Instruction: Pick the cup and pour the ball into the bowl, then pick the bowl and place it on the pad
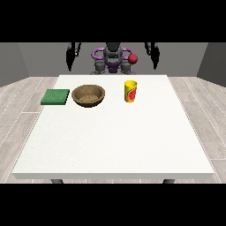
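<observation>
A yellow cup (130, 91) with a red label stands upright on the white table (114, 141), right of centre at the back. Whether a ball lies inside it is hidden. A brown wooden bowl (88, 95) sits to its left, and a flat green pad (55, 96) lies further left near the table's edge. The hand at the view's left (70, 58) and the hand at the view's right (154, 54) both hang beside the robot's body, behind the table's far edge, away from every object.
The robot's torso (113, 59) stands behind the table's far edge, with a red ball beside it. Grey plank floor surrounds the table. The table's near half carries nothing.
</observation>
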Robot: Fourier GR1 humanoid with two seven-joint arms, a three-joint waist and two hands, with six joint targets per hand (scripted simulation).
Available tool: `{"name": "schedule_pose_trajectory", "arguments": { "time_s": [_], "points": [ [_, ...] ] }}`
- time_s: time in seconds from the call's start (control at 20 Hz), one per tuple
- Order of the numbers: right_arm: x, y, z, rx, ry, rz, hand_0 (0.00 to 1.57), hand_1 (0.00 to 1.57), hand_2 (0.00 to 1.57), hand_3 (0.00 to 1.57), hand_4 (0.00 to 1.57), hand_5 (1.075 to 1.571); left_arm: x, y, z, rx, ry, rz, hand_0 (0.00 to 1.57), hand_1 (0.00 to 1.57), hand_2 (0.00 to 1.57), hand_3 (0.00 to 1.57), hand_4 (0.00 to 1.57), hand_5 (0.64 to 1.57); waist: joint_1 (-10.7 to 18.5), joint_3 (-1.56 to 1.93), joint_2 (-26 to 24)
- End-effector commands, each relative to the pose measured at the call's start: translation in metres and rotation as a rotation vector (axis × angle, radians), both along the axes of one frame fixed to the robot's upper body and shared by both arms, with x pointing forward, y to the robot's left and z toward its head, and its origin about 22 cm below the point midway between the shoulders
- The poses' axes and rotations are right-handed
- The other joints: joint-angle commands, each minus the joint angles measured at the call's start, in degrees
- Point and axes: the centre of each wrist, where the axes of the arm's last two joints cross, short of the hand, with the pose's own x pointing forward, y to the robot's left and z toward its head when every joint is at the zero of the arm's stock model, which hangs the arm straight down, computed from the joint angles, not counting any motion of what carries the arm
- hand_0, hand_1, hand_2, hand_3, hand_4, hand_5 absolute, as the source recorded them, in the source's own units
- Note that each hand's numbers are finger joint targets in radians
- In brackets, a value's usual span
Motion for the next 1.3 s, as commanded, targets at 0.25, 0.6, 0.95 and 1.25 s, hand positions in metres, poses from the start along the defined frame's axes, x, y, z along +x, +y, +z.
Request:
{"name": "schedule_pose_trajectory", "arguments": {
  "time_s": [0.25,0.6,0.95,1.25],
  "points": [
    [0.003,-0.006,0.033,-0.018,-0.015,0.009,0.0,0.0,0.0,0.0,0.87,1.533,0.004,0.008,0.034,0.027,-0.02,0.001,0.0,0.0,0.0,0.0,0.66,1.566,-0.08,-1.0,-15.94],
    [-0.024,0.023,0.065,0.238,0.153,0.028,0.0,0.0,0.0,0.0,0.86,1.531,0.003,-0.054,0.06,-0.191,0.153,0.099,0.0,0.0,0.0,0.0,0.62,1.564,-6.78,-1.21,-20.02],
    [-0.019,0.019,0.095,0.219,-0.072,0.072,0.0,0.0,0.0,0.0,0.76,1.551,0.027,-0.08,0.09,-0.141,-0.093,0.096,0.0,0.0,0.0,0.0,0.6,1.556,-7.98,-1.2,-5.73],
    [0.01,0.024,0.11,0.226,-0.288,0.076,0.0,0.0,0.0,0.09,0.71,1.545,0.057,-0.059,0.098,-0.098,-0.302,0.089,0.0,0.0,0.0,0.0,0.55,1.526,-7.15,-1.22,8.76]
  ]
}}
